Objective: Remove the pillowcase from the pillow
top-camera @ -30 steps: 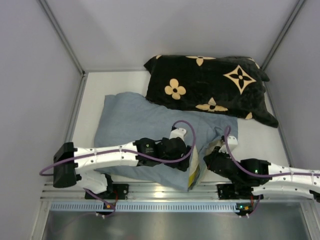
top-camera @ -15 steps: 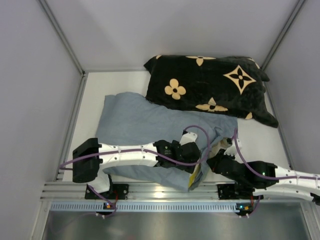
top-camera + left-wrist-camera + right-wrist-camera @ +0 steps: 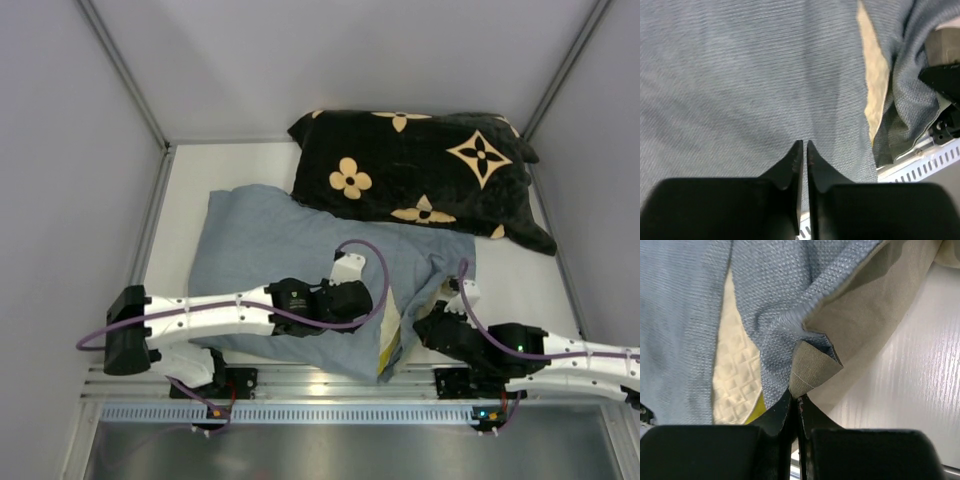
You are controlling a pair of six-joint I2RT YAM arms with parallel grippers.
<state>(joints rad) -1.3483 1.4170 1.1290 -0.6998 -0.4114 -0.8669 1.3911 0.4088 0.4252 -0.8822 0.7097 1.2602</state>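
Observation:
The pillowcase [image 3: 270, 250] lies grey-blue face up across the near half of the table. At its open right end a strip of the cream pillow [image 3: 388, 345] shows. My left gripper [image 3: 368, 300] hovers over the grey-blue cloth [image 3: 750, 75], shut, with nothing between its fingers [image 3: 812, 160]. The cream strip [image 3: 874, 85] lies to its right. My right gripper [image 3: 424, 322] is shut on a folded corner of the pillowcase hem [image 3: 812, 367], olive-beige on the inside. Beside it show the quilted pillow [image 3: 735, 385] and its yellow-green piping [image 3: 756, 412].
A black cushion with tan flower motifs [image 3: 420, 170] lies at the back right, overlapping the pillowcase's far edge. Grey walls close in the table on three sides. A perforated metal rail [image 3: 330, 410] runs along the near edge. Bare white tabletop [image 3: 910, 390] lies right of the hem.
My left gripper reached right toward the pillowcase opening, then drew back left, and its jaws went from open to shut. The right gripper kept its hold on the hem and shifted slightly.

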